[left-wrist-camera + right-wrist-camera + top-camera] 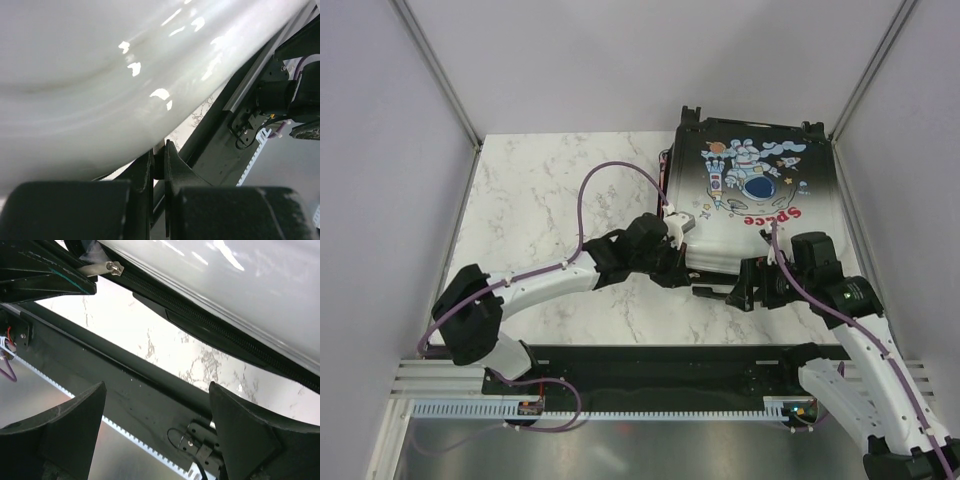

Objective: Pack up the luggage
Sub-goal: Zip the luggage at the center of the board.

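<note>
Luggage (750, 190), a small black-to-white hard-shell suitcase with an astronaut print, lies lid-up at the far right of the white marble-patterned table (550, 200). The step in hand looks like zipping. The left gripper (159, 150), fingers pressed together at the near-left corner, seems to pinch the metal zipper pull (107, 266). The right gripper (157, 390) hangs spread wide beside the near edge. Next, the pull must travel along the black zipper track (225, 335).

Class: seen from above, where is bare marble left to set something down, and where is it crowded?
Free: the far-left table, between the left wall and the luggage; also the middle patch before the black base plate. Crowded: the luggage's near edge, at the left gripper and right gripper.
</note>
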Tool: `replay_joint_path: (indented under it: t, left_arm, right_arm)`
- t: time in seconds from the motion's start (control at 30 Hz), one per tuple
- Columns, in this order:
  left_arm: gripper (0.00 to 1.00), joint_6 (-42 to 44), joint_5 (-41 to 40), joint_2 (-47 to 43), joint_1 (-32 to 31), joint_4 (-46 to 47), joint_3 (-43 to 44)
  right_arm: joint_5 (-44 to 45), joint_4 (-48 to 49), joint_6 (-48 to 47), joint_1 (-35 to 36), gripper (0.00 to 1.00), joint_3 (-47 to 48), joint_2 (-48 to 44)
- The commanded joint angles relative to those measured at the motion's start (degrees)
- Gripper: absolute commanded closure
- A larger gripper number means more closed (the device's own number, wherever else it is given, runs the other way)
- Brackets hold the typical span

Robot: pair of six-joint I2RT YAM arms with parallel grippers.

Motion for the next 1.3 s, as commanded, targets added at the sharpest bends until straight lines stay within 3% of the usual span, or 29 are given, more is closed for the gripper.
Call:
replay_joint_path:
  t: [0.0,0.23,0.43,0.8,1.13,1.27]
  left_arm:
    - [0.98,-2.95,2.10,1.07,2.68,3.58,3.39]
    - [0.98,-2.96,5.43,0.80,4.53,0.60,4.09]
    - [0.98,-3.04,7.98,0.71,7.43,-2.75,5.67]
    - [0.98,-2.52,9.92,-0.78,9.71,-3.54,6.11]
    - [0.98,-1.99,11.86,-2.80,13.23,-5.73,5.85]
    - [0.98,-1.38,12.03,-3.41,14.37,-6.53,5.76]
  right_arm:
    - [2.58,8.04,2.48,2.61,0.09,-0.79,1.23]
    - [13.19,17.79,5.91,14.99,0.09,-1.41,7.65]
    - [18.31,20.18,3.91,24.22,0.08,-0.79,15.38]
    - [27.89,27.81,5.83,26.61,0.07,-6.85,18.29]
    - [34.30,34.68,4.34,31.62,0.06,-4.84,32.51]
    - [38.69,34.68,4.34,31.71,0.06,-3.70,34.20]
